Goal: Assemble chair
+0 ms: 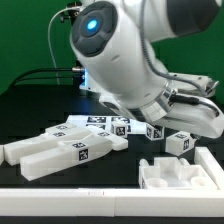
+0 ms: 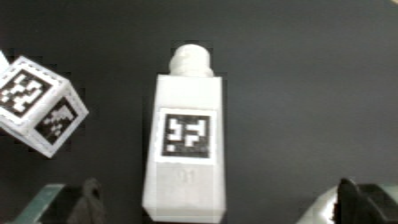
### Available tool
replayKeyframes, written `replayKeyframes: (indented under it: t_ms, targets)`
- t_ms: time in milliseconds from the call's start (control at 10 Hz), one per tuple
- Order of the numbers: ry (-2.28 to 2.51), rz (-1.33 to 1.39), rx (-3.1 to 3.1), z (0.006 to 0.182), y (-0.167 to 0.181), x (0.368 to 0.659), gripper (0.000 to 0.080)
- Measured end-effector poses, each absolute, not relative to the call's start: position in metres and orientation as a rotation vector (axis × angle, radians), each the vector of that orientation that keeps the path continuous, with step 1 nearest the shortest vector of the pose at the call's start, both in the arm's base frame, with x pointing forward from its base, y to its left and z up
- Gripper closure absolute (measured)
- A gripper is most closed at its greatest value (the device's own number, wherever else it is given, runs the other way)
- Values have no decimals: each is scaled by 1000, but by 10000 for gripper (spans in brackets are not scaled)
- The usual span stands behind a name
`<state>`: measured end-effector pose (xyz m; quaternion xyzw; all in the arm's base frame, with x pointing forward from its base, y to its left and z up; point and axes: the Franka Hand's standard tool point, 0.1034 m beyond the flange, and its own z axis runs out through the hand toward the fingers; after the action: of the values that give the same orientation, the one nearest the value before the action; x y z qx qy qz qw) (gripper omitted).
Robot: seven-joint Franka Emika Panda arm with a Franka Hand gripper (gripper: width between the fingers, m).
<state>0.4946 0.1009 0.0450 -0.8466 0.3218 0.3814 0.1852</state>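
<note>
Fingers are held wide apart, empty | chair bar is laid flat on counter, seen between them | advice: bar should be centred, then clamped squarely across its long sides.

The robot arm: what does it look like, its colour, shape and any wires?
The arm is glossy white with smooth, rounded shells. One joint carries a dark round cap with a glowing blue light. A thin black cable loops behind it. In the wrist view its two fingers look dark.
</note>
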Motion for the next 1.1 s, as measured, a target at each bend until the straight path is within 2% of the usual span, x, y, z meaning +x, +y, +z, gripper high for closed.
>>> replayKeyframes:
  t_ms: [100, 400, 1100]
  targets:
    - [873, 1180, -2324, 50, 97, 484, 151]
    - [888, 1171, -2328, 46, 94, 487, 151]
    - [911, 1214, -2321, 13, 111, 467, 151]
